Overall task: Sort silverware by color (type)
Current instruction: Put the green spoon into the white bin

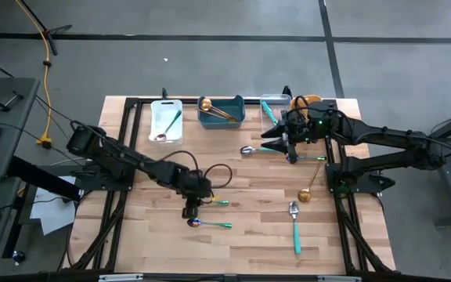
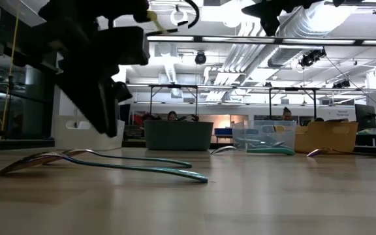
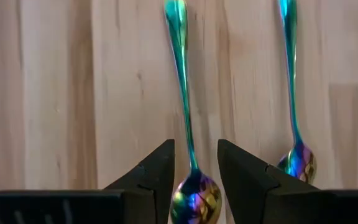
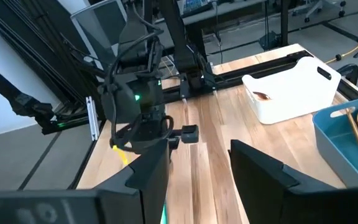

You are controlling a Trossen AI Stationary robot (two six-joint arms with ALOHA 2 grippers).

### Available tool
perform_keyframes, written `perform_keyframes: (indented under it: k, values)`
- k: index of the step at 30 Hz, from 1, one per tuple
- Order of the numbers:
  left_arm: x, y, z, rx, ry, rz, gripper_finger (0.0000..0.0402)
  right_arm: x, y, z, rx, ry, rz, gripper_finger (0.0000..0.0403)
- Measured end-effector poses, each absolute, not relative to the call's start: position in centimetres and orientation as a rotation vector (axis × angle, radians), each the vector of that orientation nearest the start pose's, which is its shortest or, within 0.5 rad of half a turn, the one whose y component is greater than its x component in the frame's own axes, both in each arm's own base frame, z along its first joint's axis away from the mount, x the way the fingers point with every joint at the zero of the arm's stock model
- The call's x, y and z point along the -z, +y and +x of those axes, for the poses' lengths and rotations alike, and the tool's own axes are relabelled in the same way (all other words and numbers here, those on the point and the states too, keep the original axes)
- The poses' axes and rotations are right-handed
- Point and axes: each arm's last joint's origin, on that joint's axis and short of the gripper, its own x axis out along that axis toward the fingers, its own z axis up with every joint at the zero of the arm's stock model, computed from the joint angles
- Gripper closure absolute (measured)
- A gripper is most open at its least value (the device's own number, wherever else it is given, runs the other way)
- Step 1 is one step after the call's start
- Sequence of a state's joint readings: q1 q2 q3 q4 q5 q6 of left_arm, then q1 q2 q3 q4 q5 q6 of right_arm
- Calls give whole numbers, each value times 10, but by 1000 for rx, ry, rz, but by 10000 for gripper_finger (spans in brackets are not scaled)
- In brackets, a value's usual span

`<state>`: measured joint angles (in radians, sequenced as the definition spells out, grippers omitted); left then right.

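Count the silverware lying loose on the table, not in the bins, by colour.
Iridescent spoons: 2
Silver spoons with teal handles: 2
Gold spoons: 1
Total: 5, leaving out a teal sliver by the right gripper that I cannot make out.

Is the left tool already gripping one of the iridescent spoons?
No, the left tool stands open astride the iridescent spoon, which lies flat on the table.
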<state>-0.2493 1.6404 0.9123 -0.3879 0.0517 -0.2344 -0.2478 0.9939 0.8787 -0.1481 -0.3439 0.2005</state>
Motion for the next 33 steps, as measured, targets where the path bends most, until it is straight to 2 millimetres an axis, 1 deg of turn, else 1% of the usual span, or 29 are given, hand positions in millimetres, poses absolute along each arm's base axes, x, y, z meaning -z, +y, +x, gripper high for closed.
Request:
perform_keyframes:
  k: [6,13,17,24,33]
  values:
    - [-147,-82,298,122,1166,-136,288,-330,-44,213,-68,280,282,238]
    - [-133,-83,301,112,1210,-162,288,-327,-44,213,-65,304,289,238]
    - [-131,-83,302,105,1212,-159,288,-327,-44,213,-65,307,290,238]
    - [-131,-76,303,85,1220,-173,288,-327,-44,212,-64,311,296,238]
    - [-131,-75,302,82,1230,-167,288,-327,-44,212,-63,311,299,238]
